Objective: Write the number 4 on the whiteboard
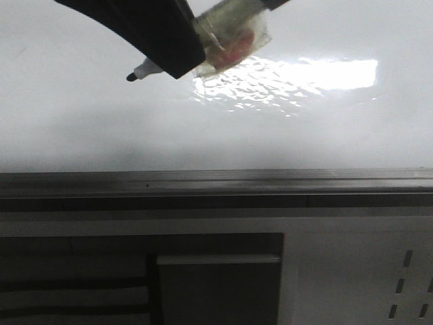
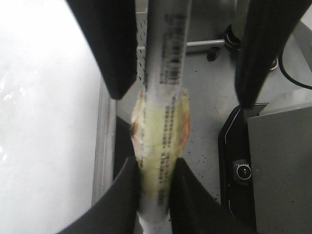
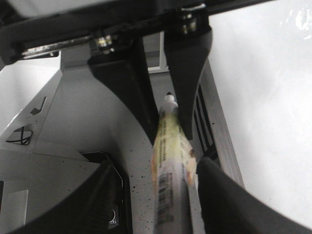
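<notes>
The whiteboard (image 1: pixel 101 128) fills the upper front view, glossy, with a bright reflection; the number 4 is not in view on it. A marker (image 1: pixel 145 70) with a black tip and a yellowish tape wrap hangs just in front of the board. My left gripper (image 2: pixel 155 165) is shut on the marker (image 2: pixel 163 131) at the taped part, seen as the dark shape (image 1: pixel 177 57) in the front view. My right gripper (image 3: pixel 155 165) stands open around the marker's barcode end (image 3: pixel 170 195), which lies close to one finger with a wide gap to the other.
A grey metal rail (image 1: pixel 216 183) runs along the board's near edge. Below it sit a white perforated panel (image 1: pixel 379 277) and a dark recess (image 1: pixel 216 291). A black device with a small lens (image 2: pixel 242 170) lies on the grey speckled surface under the grippers.
</notes>
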`<action>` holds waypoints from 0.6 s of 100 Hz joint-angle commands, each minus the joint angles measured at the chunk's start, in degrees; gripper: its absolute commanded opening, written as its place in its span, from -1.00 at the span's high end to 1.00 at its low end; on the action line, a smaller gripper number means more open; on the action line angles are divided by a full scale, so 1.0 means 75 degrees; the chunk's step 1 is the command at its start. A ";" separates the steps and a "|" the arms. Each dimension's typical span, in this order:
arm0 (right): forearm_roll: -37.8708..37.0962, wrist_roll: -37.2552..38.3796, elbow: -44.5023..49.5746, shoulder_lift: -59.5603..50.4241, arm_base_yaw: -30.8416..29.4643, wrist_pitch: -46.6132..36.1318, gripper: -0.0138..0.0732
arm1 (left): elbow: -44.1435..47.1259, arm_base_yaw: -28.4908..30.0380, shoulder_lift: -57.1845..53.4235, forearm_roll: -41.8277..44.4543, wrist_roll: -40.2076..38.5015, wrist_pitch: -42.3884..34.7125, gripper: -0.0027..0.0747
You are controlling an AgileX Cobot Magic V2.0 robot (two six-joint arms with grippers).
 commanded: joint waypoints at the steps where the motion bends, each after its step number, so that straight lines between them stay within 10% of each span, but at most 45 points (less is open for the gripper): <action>1: 0.0256 -0.0117 -0.0213 -0.0130 0.0008 -0.0275 -0.08 | -0.0259 -0.0084 -0.0205 -0.0315 0.0000 -0.0307 0.98; 46: 0.0188 -0.0117 -0.0213 0.0088 0.0008 -0.0336 -0.07 | -0.0259 -0.0084 -0.0205 -0.0315 0.0000 -0.0307 0.98; 60: 0.0170 -0.0117 -0.0213 0.0088 0.0008 -0.0317 0.25 | -0.0259 -0.0084 -0.0205 -0.0315 0.0000 -0.0307 0.98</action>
